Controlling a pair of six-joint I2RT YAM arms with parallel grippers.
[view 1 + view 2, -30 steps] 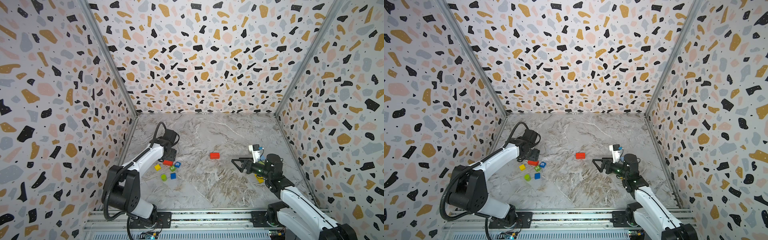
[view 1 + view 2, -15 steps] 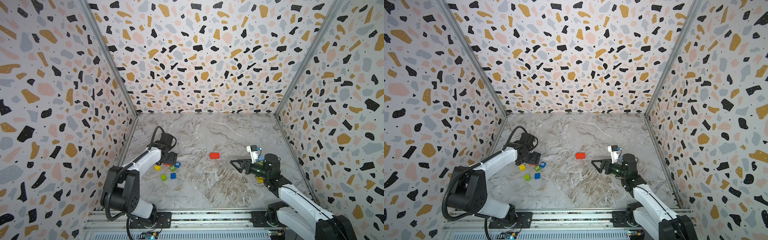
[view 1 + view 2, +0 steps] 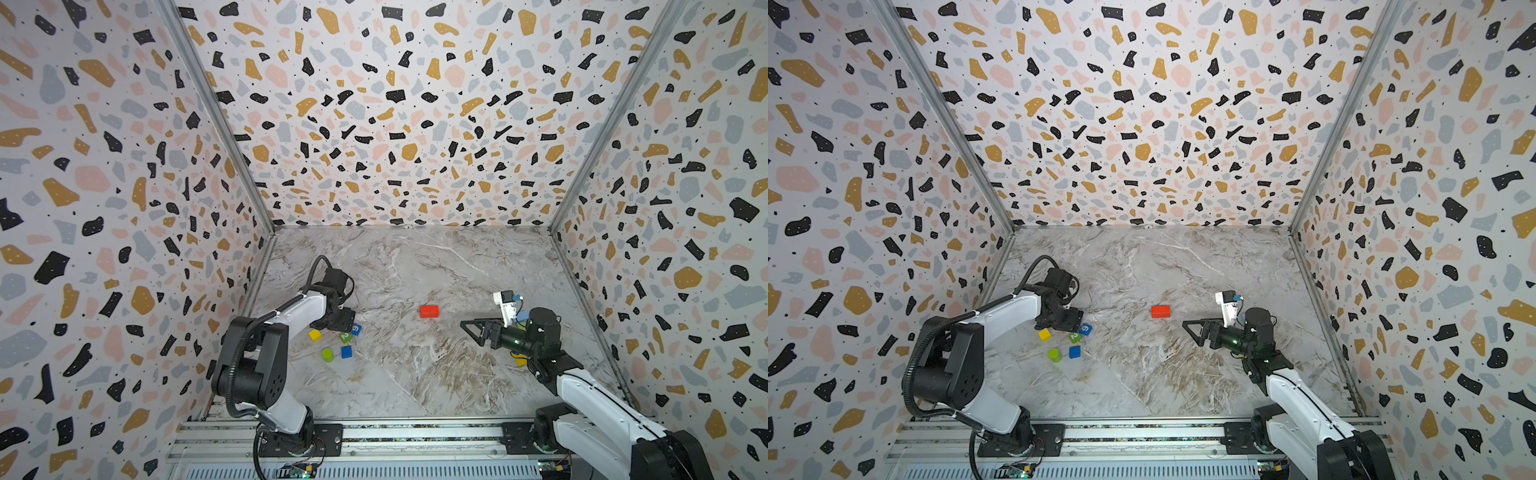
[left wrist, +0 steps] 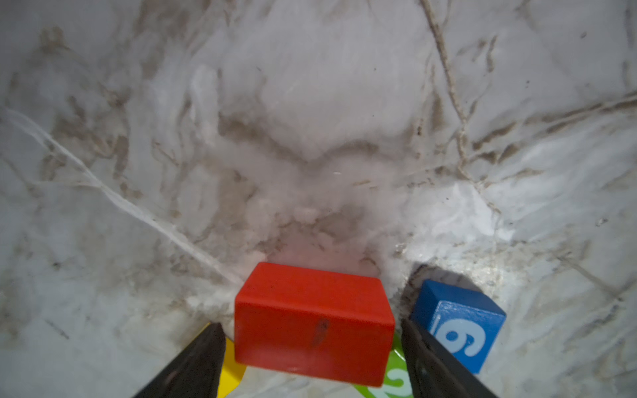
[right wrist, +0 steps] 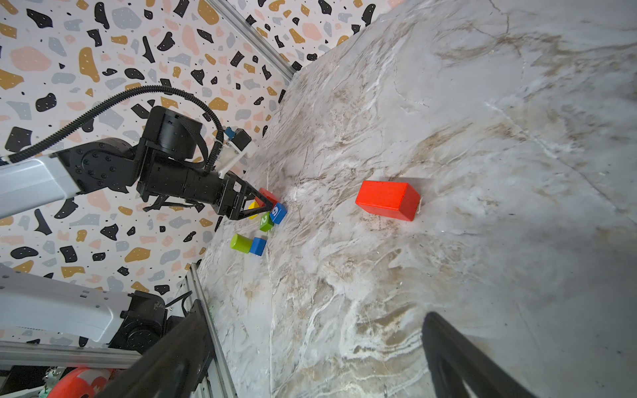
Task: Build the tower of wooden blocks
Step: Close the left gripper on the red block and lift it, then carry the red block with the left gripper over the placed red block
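My left gripper [image 4: 312, 322] is open and straddles a red slab [image 4: 313, 320], with a narrow gap at each finger. The gripper body [image 3: 338, 322] hides that slab in both top views. Close around it lie a blue cube marked 6 [image 4: 458, 327], a green cube marked 2 [image 3: 345, 337] and a yellow cube [image 3: 315, 334]. A lime cylinder [image 3: 327, 354] and a plain blue cube [image 3: 346, 352] sit just nearer. A second red slab [image 3: 429, 311] lies alone mid-table. To its right, my right gripper [image 3: 469, 328] hangs open and empty, pointing left.
A yellow piece [image 3: 519, 360] and a pale blue one [image 3: 521, 318] lie half hidden by the right arm. Patterned walls close in the left, back and right sides. An aluminium rail [image 3: 415, 432] runs along the front edge.
My left gripper has come down toward the front over the red slab, which showed beside it in the top views a second ago. The right arm has barely moved.
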